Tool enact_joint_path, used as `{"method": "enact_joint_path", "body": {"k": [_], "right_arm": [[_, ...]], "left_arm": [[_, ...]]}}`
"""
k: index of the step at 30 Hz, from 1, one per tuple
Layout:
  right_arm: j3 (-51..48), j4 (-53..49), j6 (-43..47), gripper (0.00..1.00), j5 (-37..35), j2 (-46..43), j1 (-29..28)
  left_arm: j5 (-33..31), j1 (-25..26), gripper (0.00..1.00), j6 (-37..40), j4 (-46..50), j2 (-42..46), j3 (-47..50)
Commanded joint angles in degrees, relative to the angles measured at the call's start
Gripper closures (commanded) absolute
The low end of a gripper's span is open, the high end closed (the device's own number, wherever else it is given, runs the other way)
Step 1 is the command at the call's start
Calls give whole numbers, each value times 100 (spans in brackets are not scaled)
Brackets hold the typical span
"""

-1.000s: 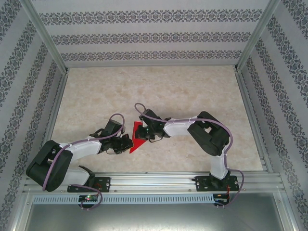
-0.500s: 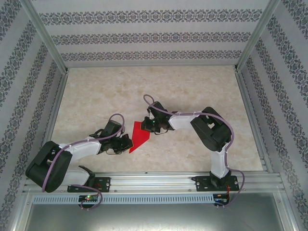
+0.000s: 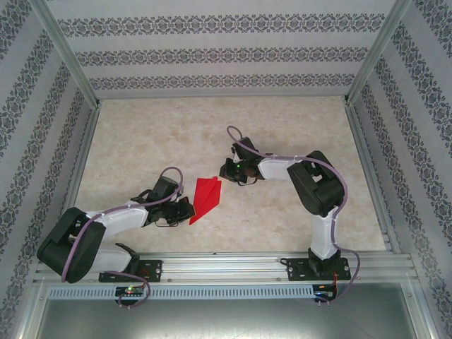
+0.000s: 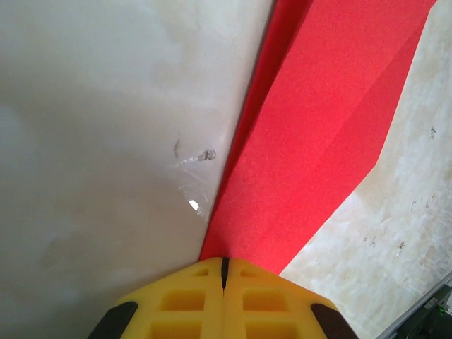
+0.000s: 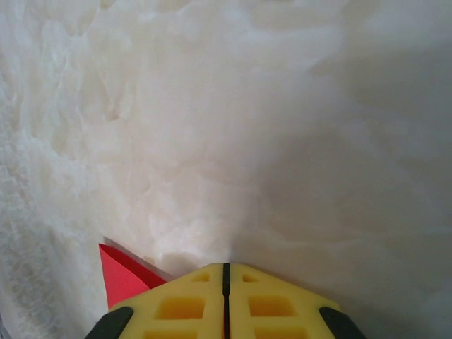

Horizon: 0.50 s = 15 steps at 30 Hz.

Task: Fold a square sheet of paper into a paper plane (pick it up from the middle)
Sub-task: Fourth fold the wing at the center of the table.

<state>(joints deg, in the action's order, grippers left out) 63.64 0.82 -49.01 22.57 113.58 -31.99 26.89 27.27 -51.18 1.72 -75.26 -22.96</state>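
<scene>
**Item – paper** [image 3: 207,198]: red, folded to a narrow pointed shape with a long centre crease. It lies on the surface [image 3: 282,127] left of centre and toward the near edge, its point aimed at the near left. The left wrist view shows layered flaps running along the crease.

**Holder – left gripper** [image 3: 186,210]: jaws closed on the paper's near point. The left wrist view has the red sheet coming straight out from between the yellow pads. No change over the last second; it acts as the anchor.

**Changed – right gripper** [image 3: 227,170]: a second ago it sat on the far right part of the paper, and half a second ago at the paper's far right edge. It is now off the sheet, out to the far right. Its jaws are together and hold nothing. Its own camera shows bare surface ahead, with a red corner beside its left pad.

**Changed – paper, shape:** with the right gripper gone, the whole folded outline lies uncovered, with one flap slightly raised.

**Reading:** a pressing stroke along a fold looks finished. The sheet is already dart-like, so the folding seems well advanced – either a further crease or a final lift from the middle remains.

**Risk:** the thin paper, pinched at one tip, may pivot or spring open.
</scene>
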Motion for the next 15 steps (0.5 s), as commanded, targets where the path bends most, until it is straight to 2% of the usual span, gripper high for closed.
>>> {"method": "enact_joint_path", "body": {"k": [1,8,15], "right_arm": [[25,-339,244,90,-226,-471,15],[-469,60,126,90,-136,-1127,-563],[-416,581,-260,93,245,-431,-1363]], "left_arm": [[-516,-35,98,186,1311,-227,371],[-506,-37,97,284,1408,-207,275],[-475,-35,97,331,1428,-164,243]]}}
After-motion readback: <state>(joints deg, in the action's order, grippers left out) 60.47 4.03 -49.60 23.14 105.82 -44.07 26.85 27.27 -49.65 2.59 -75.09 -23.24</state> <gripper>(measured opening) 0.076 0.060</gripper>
